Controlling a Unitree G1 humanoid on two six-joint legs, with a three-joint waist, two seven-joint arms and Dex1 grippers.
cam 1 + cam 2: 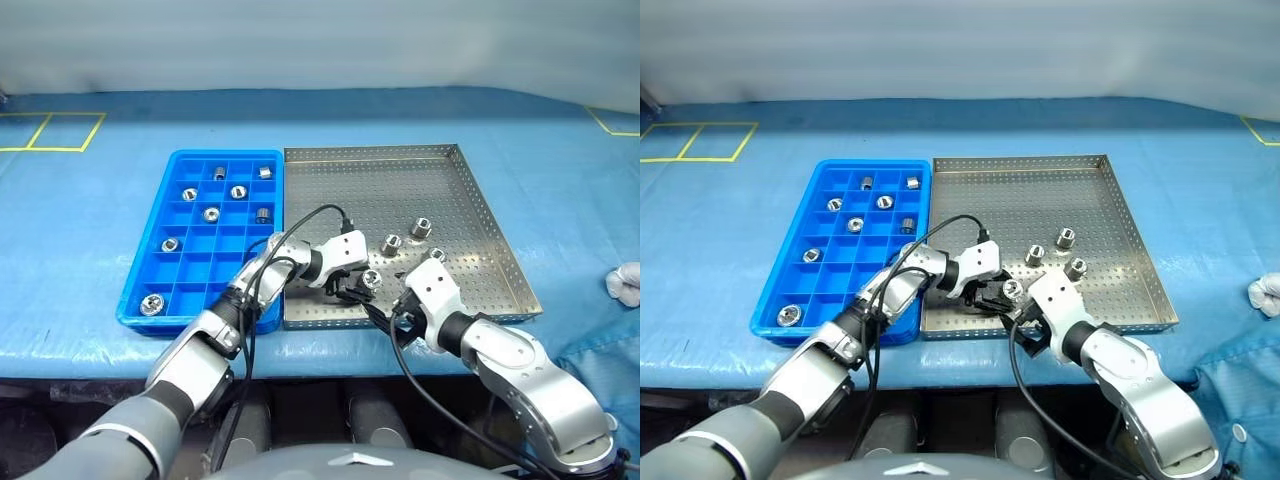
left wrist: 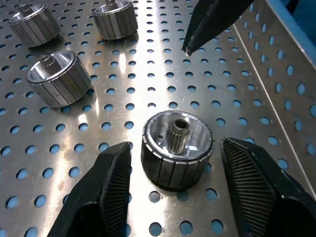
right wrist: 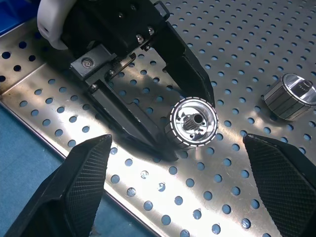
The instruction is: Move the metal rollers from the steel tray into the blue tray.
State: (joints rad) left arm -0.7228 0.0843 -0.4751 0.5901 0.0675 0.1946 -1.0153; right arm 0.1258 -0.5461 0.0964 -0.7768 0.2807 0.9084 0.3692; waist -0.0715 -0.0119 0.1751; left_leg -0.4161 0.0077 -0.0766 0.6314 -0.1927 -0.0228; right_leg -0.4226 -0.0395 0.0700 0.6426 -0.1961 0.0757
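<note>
Metal rollers (image 1: 421,228): four in the steel tray (image 1: 470,190), eight in the blue tray (image 1: 140,275); both hands open, the left hand (image 2: 177,163) straddling one.

No writing, label, brand or number can be read anywhere in these views. The only markings are yellow taped lines on the blue table covering (image 1: 90,200): a pair of outlined squares (image 1: 50,131) at the far left corner and an angled line (image 1: 610,122) at the far right edge, none carrying any lettering. The steel tray (image 1: 500,240), the blue tray (image 1: 150,250) and the metal rollers (image 2: 177,148) bear no legible marks.
</note>
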